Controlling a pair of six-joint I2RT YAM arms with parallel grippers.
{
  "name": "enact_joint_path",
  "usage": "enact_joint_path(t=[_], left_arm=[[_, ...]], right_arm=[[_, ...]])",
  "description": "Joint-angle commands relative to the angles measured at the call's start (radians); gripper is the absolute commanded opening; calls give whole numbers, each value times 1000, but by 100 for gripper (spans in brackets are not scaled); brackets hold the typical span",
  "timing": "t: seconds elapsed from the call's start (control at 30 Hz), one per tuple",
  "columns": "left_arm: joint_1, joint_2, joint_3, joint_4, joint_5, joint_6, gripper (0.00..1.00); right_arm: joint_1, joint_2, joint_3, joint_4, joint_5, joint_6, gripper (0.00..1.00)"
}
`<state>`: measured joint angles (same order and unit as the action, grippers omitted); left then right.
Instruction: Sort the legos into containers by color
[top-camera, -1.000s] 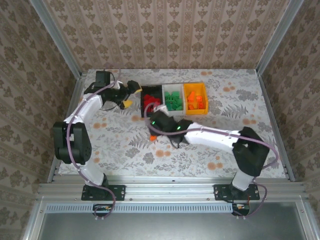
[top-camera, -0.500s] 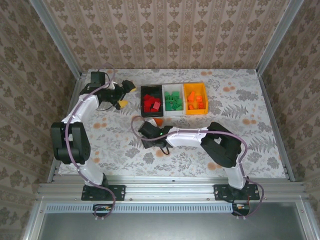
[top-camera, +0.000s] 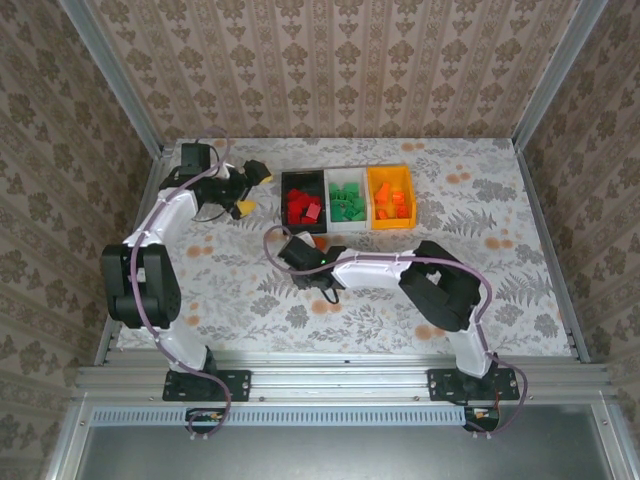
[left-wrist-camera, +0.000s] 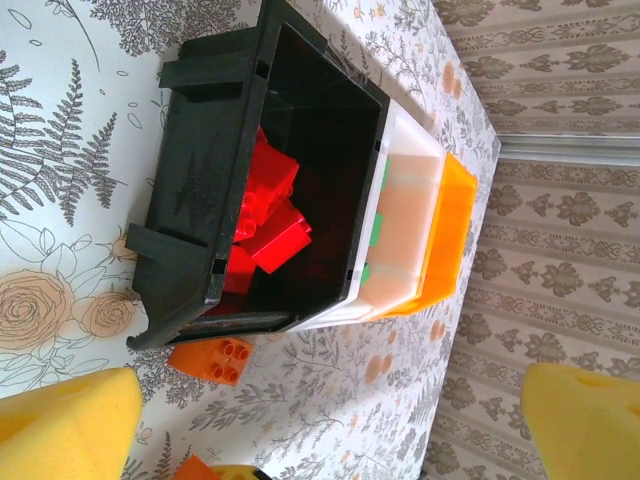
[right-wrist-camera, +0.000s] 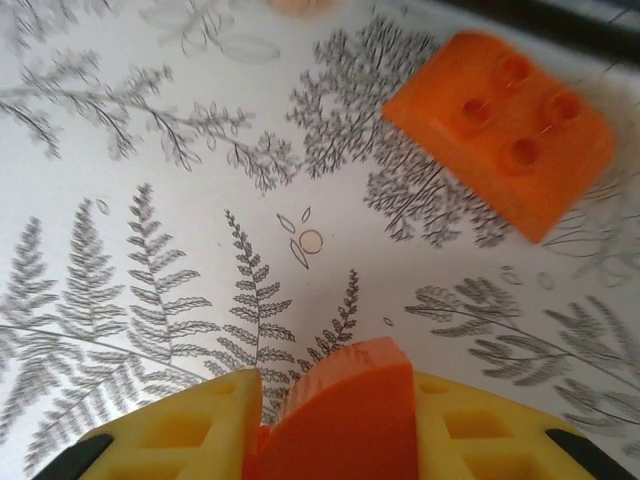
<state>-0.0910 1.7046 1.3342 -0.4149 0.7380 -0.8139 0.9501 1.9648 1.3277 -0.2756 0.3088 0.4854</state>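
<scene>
Containers (top-camera: 366, 200) sit on fern-printed tablecloth (top-camera: 470, 210); damask wallpaper (top-camera: 340, 70), seemingly aluminium frame (top-camera: 112, 70).

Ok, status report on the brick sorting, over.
Left fingers open, beside black bin. Right fingers shut on orange brick. Second orange brick loose on table.

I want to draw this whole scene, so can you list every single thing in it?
Black bin: one, black, left end of the bin row.
Red bricks: several, red, in the black bin.
White bin: one, white, middle of the row.
Green bricks: several, green, in the white bin.
Orange-yellow bin: one, right end of the row.
Binned orange bricks: several, orange, in the orange-yellow bin.
Loose orange brick: one, on the table by the black bin.
Held orange brick: one, in the right end effector.
Table: one, flowery white.
Left end effector: open, left of the black bin.
Right end effector: shut on the held orange brick.
</scene>
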Motion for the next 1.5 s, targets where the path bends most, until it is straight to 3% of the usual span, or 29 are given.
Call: enact_joint_path(t=[0.0,0.17,0.33,0.67,0.73,0.87,1.1,1.27,1.47], left_arm=[[-11,-2,-13,14,26,-13,99],[-69,19,-4,19,48,-2,100],[-173,55,32,-10,74,35,99],[-197,56,48,-55,40,73,99],[-197,59,49,-55,41,73,99],[-197,58,51,-55,41,73,99],[-188,42,49,-56,38,67,99],[-144,14,32,-46,17,48,99],[-86,12,17,-34,14,32,99]], right_arm=[[-70,-128,-7,-21,62,-43,30],[-302,-203,-13,-38,60,-94,29],[-519,-114,105,-117,9,-126,30],[-638,98,306,-215,-13,-167,33],[-637,103,310,-215,-11,-166,37],[-634,72,292,-201,-20,-155,55],[-575,-81,179,-156,26,-112,60],[-340,-222,-23,-18,128,13,72],[-153,-108,-44,43,132,259,81]])
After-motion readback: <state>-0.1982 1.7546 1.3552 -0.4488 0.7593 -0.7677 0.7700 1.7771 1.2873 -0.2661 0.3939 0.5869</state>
